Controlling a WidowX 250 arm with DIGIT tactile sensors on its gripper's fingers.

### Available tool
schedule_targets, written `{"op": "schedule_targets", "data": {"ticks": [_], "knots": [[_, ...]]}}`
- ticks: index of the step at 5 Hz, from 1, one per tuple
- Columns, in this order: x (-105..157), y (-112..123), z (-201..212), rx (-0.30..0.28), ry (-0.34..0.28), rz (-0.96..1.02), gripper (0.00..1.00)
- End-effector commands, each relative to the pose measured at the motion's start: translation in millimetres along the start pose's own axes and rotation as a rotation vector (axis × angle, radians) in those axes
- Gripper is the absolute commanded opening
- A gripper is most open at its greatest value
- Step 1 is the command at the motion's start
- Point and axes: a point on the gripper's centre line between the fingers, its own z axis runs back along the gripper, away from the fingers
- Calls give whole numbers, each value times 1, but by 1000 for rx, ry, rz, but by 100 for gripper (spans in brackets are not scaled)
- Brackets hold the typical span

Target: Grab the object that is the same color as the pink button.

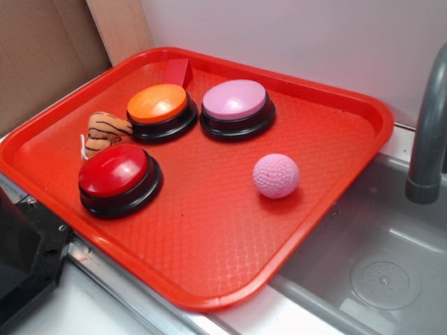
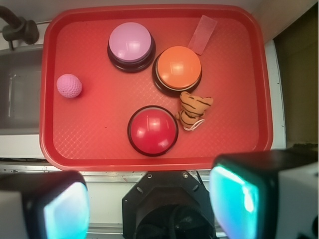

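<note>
A small pink ball [image 1: 276, 176] with a dimpled surface lies alone on the red tray [image 1: 209, 251], toward its right side; the wrist view has the ball [image 2: 69, 85] at the tray's left. The pink button [image 1: 236, 106] with its lilac dome on a black base stands at the tray's back; from above, the pink button [image 2: 130, 46] is at top centre. My gripper [image 2: 149, 204] hangs high above the tray's near edge, open, with nothing between its teal pads [image 2: 234, 199]. The gripper itself is out of the exterior view.
An orange-topped button [image 1: 160, 111] and a red-topped button [image 1: 117, 179] stand on the tray, with a small striped tiger toy [image 1: 105, 130] between them. A grey sink basin [image 1: 377, 265] and faucet [image 1: 429, 132] lie right of the tray. The black robot base [image 1: 24, 258] sits front left.
</note>
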Motion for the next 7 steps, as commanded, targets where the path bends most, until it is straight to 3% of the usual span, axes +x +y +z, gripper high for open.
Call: {"op": "schedule_targets", "data": {"ticks": [1, 2, 3, 5, 6, 7], "knots": [[0, 0, 0, 0, 0, 0, 100], [16, -10, -9, -30, -56, -188, 100], [30, -27, -19, 4, -151, -394, 100], [47, -69, -64, -34, -195, -871, 100], [56, -96, -98, -141, -197, -1037, 100], [66, -109, -126, -176, -202, -1138, 100]]}}
